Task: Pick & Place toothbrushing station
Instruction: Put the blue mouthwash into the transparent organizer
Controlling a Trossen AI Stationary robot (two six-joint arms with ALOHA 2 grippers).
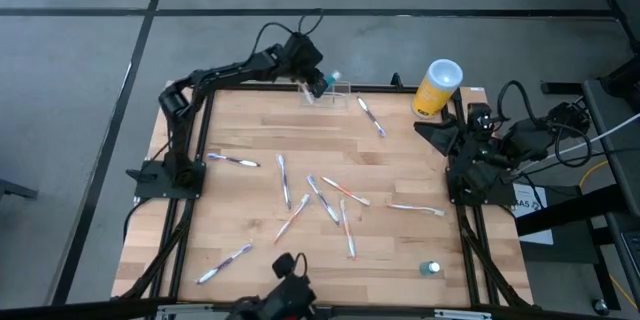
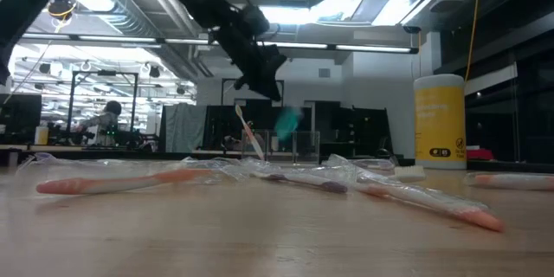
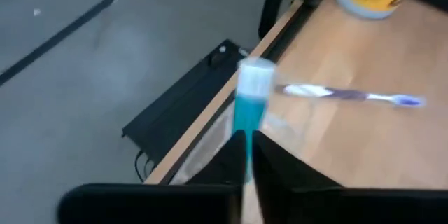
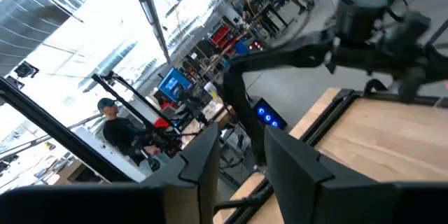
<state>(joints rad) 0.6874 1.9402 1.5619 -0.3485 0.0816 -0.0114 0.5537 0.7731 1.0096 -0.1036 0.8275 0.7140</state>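
Left hand [image 1: 322, 82]: at the far edge of the tabletop [image 1: 400, 220], fingers pinched on a blue tube with a pale cap [image 3: 246, 108]
Toothbrushing station [image 1: 330, 96]: clear holder on the far edge — directly beneath the left hand, just beside its fingertips
Right hand [image 4: 238, 175]: parked at the right edge near the yellow cylinder [image 1: 437, 87] — fingers spread, empty
Toothbrushes [image 1: 330, 200]: scattered mid-tabletop, but one close beside the station

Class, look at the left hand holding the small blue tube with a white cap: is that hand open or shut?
Shut. In the left wrist view the left hand has both dark fingers pressed against the small blue tube with a white cap.
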